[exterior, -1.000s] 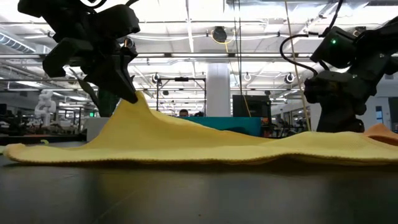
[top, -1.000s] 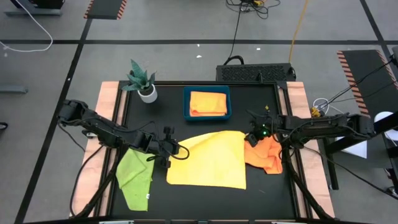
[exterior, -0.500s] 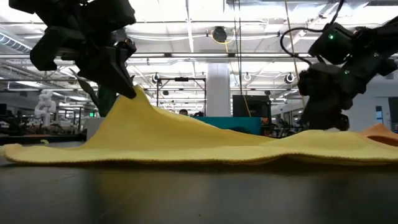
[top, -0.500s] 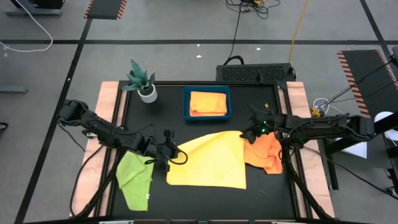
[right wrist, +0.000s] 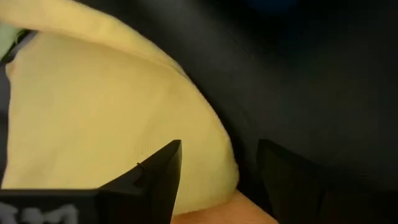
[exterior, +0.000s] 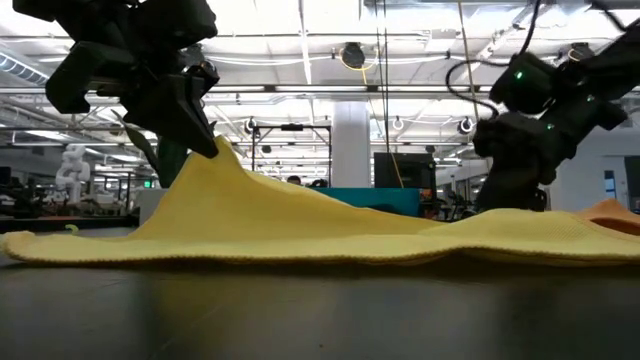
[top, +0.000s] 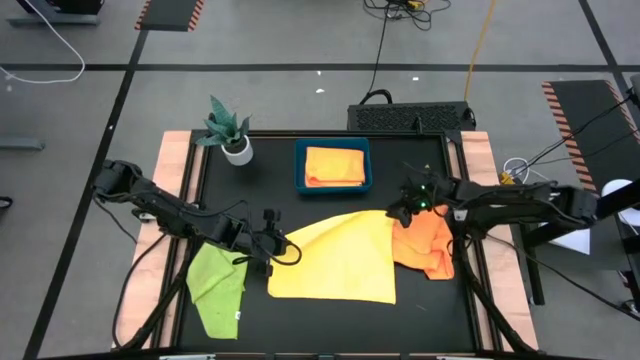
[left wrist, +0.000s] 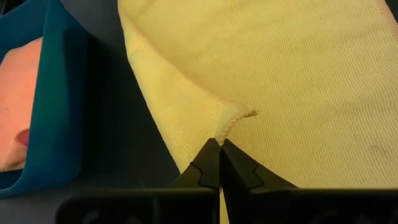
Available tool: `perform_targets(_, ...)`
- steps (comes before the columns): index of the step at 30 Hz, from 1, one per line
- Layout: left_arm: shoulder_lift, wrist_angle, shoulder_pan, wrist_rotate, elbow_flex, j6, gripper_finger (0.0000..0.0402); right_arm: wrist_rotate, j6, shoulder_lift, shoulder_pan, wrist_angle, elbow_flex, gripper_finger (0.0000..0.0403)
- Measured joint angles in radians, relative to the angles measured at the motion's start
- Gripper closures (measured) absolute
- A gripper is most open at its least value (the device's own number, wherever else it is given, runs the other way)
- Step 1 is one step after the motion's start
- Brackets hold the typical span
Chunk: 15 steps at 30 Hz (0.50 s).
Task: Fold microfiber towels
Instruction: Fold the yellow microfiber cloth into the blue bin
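A yellow towel [top: 335,258] lies spread in the middle of the black table, its left corner raised. My left gripper [top: 283,243] is shut on that corner; the low view shows it too [exterior: 205,140]. My right gripper [top: 398,213] is open just over the towel's far right corner [right wrist: 186,124], next to a crumpled orange towel [top: 428,248]. Whether it touches the cloth, I cannot tell. A lime green towel [top: 215,285] lies at the near left. A folded orange towel lies in the blue tray [top: 300,165]. My left gripper pinches the yellow towel's hemmed edge at its left corner [left wrist: 235,118] between its two shut fingertips. The fingers come from the table's left, slanting down. The corner is held up as a peak [exterior: 225,160]; the rest of the towel slopes down and lies on the table.
A small potted plant [top: 230,130] stands at the far left corner. The blue tray stands at the far middle. Wooden strips [top: 172,180] border the table's left and right sides. Bare black table shows in front of the yellow towel.
My right gripper has moved a little toward the table's left and far edge, over the yellow towel's far right corner. My left gripper has shifted slightly toward the table's left, keeping the towel's corner raised.
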Motion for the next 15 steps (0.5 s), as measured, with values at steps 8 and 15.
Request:
perform_targets(8,0.000,0.002,0.000,0.000,0.000,-0.002,0.0399,-0.221,-0.056,0.181,-0.098,0.091,0.001,0.0202)
perform_targets(15,0.000,0.002,0.000,0.000,0.000,-0.005,0.0399,-0.227,-0.103,0.224,-0.105,0.093,0.003,0.0224)
